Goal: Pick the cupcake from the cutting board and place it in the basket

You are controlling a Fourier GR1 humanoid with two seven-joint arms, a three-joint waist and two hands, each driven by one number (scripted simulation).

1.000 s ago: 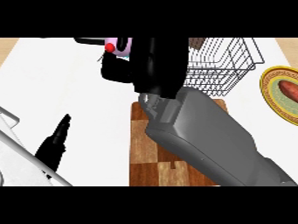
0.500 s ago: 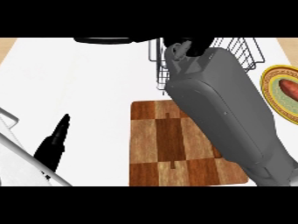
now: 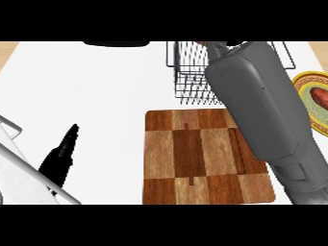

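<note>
Right forearm stretches over the basket; the right hand and cupcake are hidden beyond it, grip impossible to tell. The cutting board behind lies bare. Best released low, inside the wires.

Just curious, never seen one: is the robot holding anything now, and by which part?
Cannot be told. The right forearm reaches over the basket, hiding its hand, and no cupcake shows. The left hand rests closed, lower left, holding nothing.

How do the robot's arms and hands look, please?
The right forearm is a broad grey shell with rounded edges. The left forearm is hidden beneath a white object and ends in a slim black left robot hand. The right robot hand does not show.
</note>
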